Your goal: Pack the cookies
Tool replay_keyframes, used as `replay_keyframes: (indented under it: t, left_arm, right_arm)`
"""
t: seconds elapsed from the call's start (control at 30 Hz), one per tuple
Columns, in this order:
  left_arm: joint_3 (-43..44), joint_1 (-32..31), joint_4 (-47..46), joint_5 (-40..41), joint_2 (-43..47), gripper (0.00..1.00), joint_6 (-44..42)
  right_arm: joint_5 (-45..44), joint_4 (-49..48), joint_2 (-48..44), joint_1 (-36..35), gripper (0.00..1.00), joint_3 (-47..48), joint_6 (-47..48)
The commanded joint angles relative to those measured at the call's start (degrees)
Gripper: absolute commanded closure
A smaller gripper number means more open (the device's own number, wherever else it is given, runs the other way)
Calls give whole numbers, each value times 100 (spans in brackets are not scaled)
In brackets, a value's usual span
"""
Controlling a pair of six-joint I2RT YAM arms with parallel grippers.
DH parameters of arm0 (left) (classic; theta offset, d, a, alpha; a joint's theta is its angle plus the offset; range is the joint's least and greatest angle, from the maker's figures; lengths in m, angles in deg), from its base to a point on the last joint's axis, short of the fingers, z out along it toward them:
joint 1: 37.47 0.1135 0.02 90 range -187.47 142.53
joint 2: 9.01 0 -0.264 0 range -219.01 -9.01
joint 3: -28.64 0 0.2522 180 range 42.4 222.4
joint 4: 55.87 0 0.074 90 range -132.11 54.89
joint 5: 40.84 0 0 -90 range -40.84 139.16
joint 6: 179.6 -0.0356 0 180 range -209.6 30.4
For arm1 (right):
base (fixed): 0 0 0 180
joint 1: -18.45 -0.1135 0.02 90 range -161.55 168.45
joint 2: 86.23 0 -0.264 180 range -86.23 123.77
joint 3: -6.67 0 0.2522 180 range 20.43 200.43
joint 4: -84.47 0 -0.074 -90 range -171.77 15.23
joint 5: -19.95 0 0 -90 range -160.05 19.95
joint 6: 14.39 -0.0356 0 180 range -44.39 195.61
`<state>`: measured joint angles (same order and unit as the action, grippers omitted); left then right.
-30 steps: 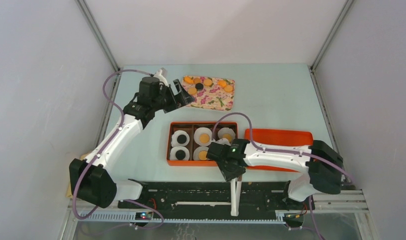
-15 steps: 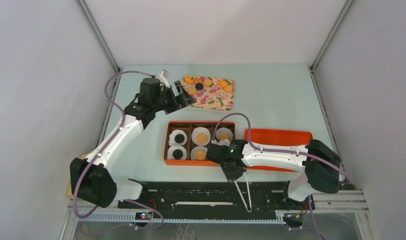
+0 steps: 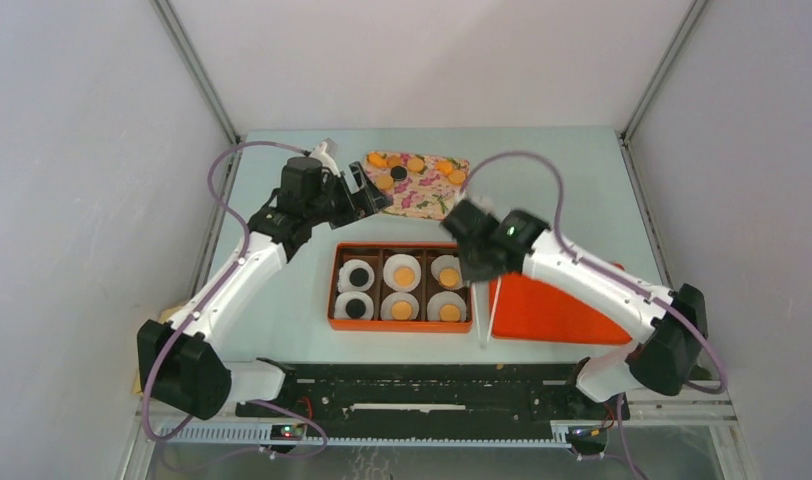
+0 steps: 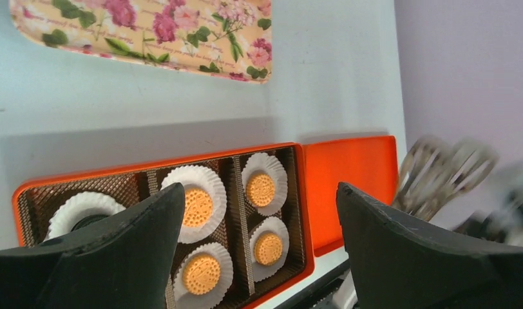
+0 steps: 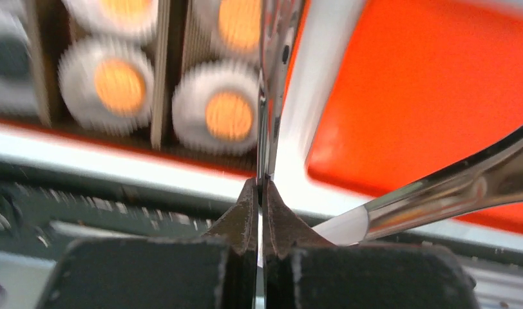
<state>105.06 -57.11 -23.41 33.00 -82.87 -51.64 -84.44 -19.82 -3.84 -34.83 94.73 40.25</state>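
We judge the packing close to finished. The orange box (image 3: 382, 325) sits on the bench (image 3: 562, 190) in front of the arms. Each of its three compartments holds two white paper cups (image 4: 215, 192) with one of the cookies (image 3: 406, 274) in each: two black in the left column, four orange-tan in the middle and right columns. We see no free cup.

The floral tray (image 3: 427, 200) beyond the box carries more cookies, several orange-tan ones and one black, grouped toward its far edge. With the box full, we judge that these have nowhere to go and are probably surplus.

The lid (image 3: 552, 315) lies on the bench just to the right of the box, not on it. Closing the box looks like the one step left, if the task reaches that far.

The right tool (image 5: 262, 196) is pinched tight on a pair of metal tongs (image 5: 275, 71), which hang over the gap between box and lid. We see no cookie in them, though the wrist view is blurred. The left tool (image 4: 259, 193) hovers by the tray's near-left corner with its jaws wide apart — nothing in them.
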Motion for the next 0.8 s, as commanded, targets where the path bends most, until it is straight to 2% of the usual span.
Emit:
replay_keyframes:
  t: [0.0, 0.13, 0.3, 0.33, 0.37, 0.5, 0.53, 0.7, 0.77]
  left_arm:
    - [238, -266, 322, 870, 543, 9, -340]
    - [387, -395, 433, 1156, 829, 8, -503]
    - [359, -400, 455, 1329, 927, 8, -581]
    - [354, -400, 461, 1365, 909, 8, -600]
    - [366, -400, 478, 1393, 879, 8, -612]
    - [474, -400, 537, 1395, 665, 8, -652]
    - [506, -405, 538, 1387, 610, 8, -657]
    - [694, -400, 548, 1371, 310, 8, -642]
    - [728, -400, 531, 1353, 250, 8, -614]
  right_arm:
    - [-430, -656, 663, 1444, 100, 1373, 1222]
    - [-26, -568, 2417, 2715, 100, 3613, 1829]
    - [145, 570, 5611, 3581, 100, 7956, 2162]
    - [258, 593, 5943, 3730, 100, 8397, 2108]
    - [412, 434, 6051, 3902, 100, 8398, 2000]
    - [1036, -1195, 5323, 4435, 100, 6069, 1629]
    - [1122, -1327, 5280, 4527, 100, 5849, 1605]
    - [1369, -1024, 5752, 4713, 99, 6275, 1795]
    - [1533, -1035, 5859, 4752, 83, 6279, 1822]
